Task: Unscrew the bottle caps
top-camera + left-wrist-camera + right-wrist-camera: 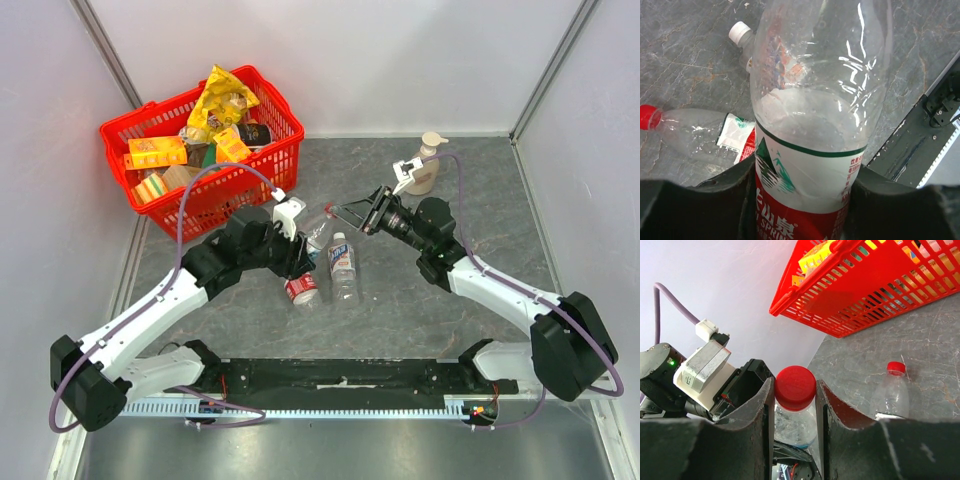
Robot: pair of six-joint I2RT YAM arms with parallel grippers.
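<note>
The left fingers (700,205) are closed tight on the labelled lower half of the held bottle (810,165), one pad on each side of its red-and-white wrap. That bottle is lifted off the worktop (490,205) in the middle, between the two arms, and its long axis runs from the left arm away from the near edge and slightly rightward, neck toward the right arm. There the right fingers (850,440) are pressed against both sides of its red cap (795,387), which sits on the neck. Two more bottles lie on their sides just beside the held one. The white-capped bottle (345,272) has its long axis pointing away from the arm bases, white cap (338,239) at the far end. The red-capped bottle (695,132) lies partly under the left arm, with its cap (647,117) on. A red basket (200,195) of groceries stands at the far left, and a pump soap bottle (425,172) at the far right.
</note>
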